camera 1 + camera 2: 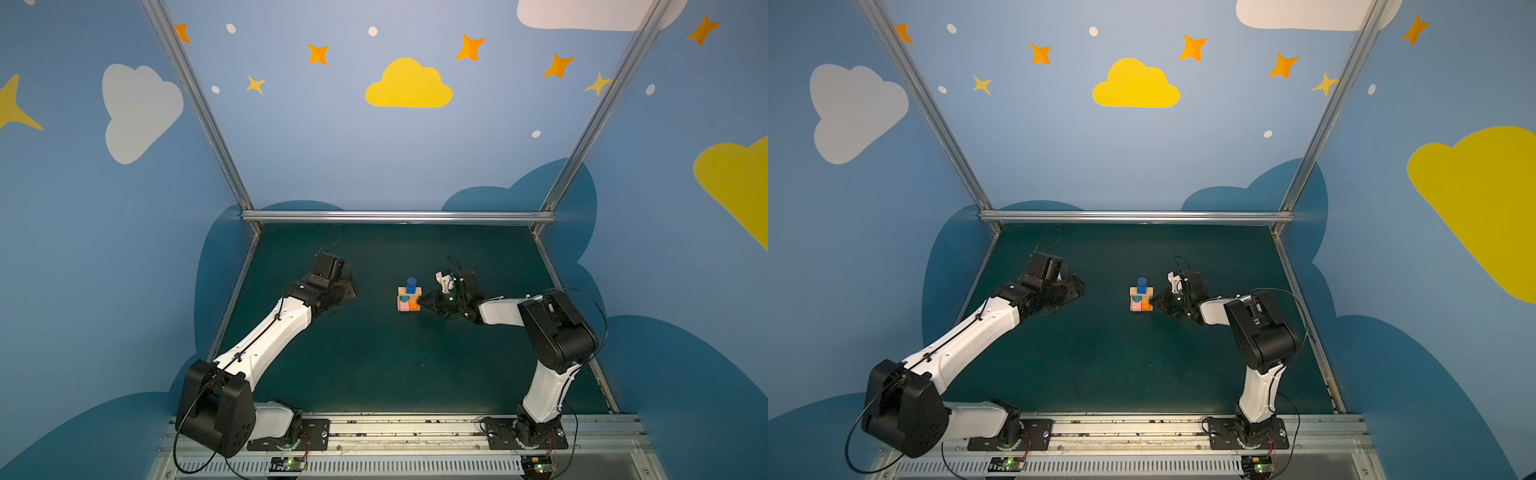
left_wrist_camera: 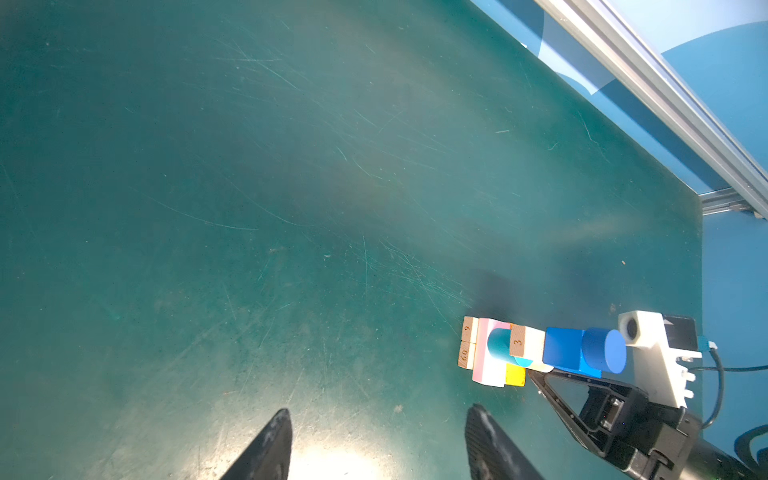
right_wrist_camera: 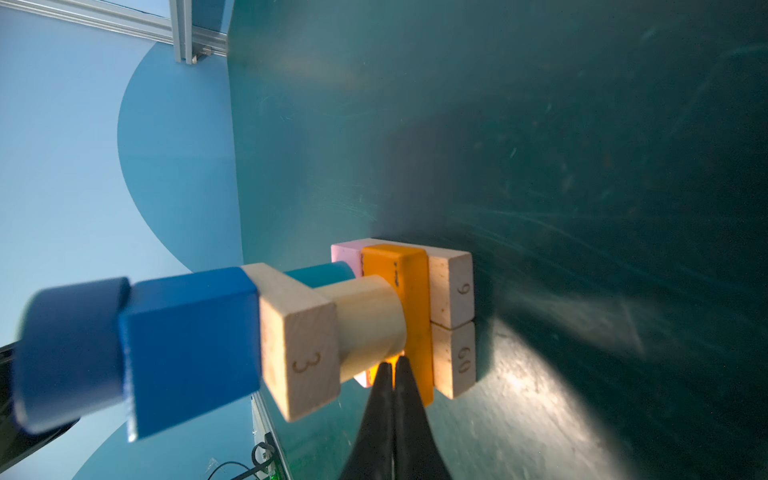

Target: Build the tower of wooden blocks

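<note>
Both right jaws pressed together, tips at orange bar (image 3: 415, 291), tower (image 1: 409, 296) base.

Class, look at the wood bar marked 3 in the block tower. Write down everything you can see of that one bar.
The bar marked 3 is a pale, unpainted wood block, rectangular, with the numeral burnt into one end face. It lies flat as a bridge across the tops of the upright teal cylinder and tan cylinder. The blue cube sits on its upper face, about midway along.
</note>
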You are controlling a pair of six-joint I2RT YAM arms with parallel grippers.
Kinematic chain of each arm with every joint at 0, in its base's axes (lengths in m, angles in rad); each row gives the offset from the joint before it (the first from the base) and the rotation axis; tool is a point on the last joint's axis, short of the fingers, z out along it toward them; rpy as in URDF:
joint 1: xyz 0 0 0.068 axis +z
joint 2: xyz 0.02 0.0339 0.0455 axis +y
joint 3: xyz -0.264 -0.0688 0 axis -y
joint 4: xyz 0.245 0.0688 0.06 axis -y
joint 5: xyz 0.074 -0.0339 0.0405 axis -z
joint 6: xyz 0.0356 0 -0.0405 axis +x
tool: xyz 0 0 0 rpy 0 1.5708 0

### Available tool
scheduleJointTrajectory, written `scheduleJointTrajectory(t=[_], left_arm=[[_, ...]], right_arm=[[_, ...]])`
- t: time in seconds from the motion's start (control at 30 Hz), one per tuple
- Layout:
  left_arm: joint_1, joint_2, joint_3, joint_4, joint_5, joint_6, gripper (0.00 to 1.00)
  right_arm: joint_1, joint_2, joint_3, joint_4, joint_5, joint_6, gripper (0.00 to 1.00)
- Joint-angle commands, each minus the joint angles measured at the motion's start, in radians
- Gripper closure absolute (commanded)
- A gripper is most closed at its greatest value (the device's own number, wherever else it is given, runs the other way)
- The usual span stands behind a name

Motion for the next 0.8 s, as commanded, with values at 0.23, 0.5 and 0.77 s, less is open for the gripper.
scheduleJointTrajectory(t=[0.23, 0.5, 0.77], left_arm=[[0.005, -0.003, -0.008, -0.011, -0.005, 0.009, 0.34], [0.006, -0.004, -0.008, -0.012, -0.007, 0.009, 0.34], [0.005, -0.005, -0.009, -0.013, -0.009, 0.01, 0.34]], right_arm=[[0.004, 0.012, 0.034, 0.012, -0.004, 0.008, 1.0], [0.004, 0.014, 0.036, 0.012, -0.003, 0.01, 1.0], [0.006, 0.007, 0.031, 0.001, -0.005, 0.008, 1.0]])
